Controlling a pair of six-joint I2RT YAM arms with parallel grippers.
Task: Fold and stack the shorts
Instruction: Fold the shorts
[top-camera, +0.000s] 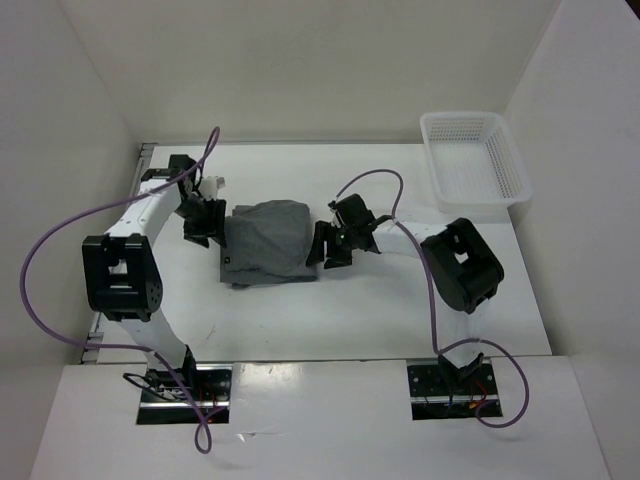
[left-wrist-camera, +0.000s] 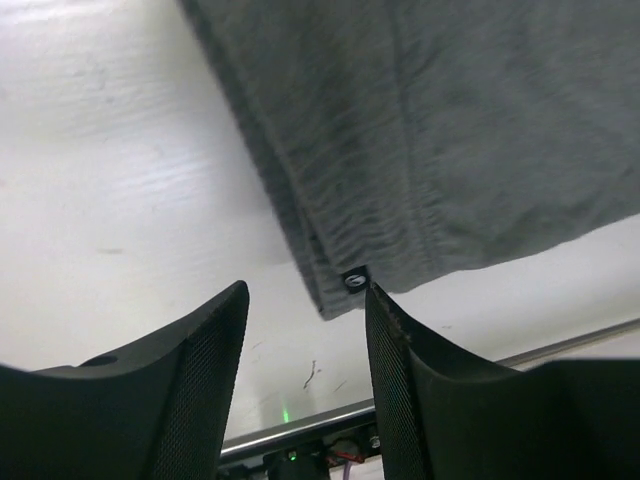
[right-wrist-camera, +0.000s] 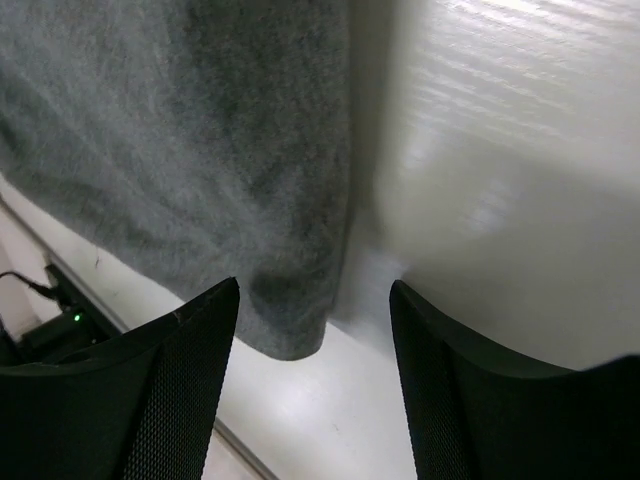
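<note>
The dark grey shorts lie folded into a compact rectangle on the white table. My left gripper is open at their left edge; in the left wrist view the waistband corner with a small black logo tag lies just beyond my fingertips, nothing between them. My right gripper is open at the right edge; in the right wrist view a fabric corner lies on the table just ahead of the gap between the open fingers, not gripped.
A white plastic mesh basket stands at the back right of the table. White walls enclose the table on the left, back and right. Purple cables loop over both arms.
</note>
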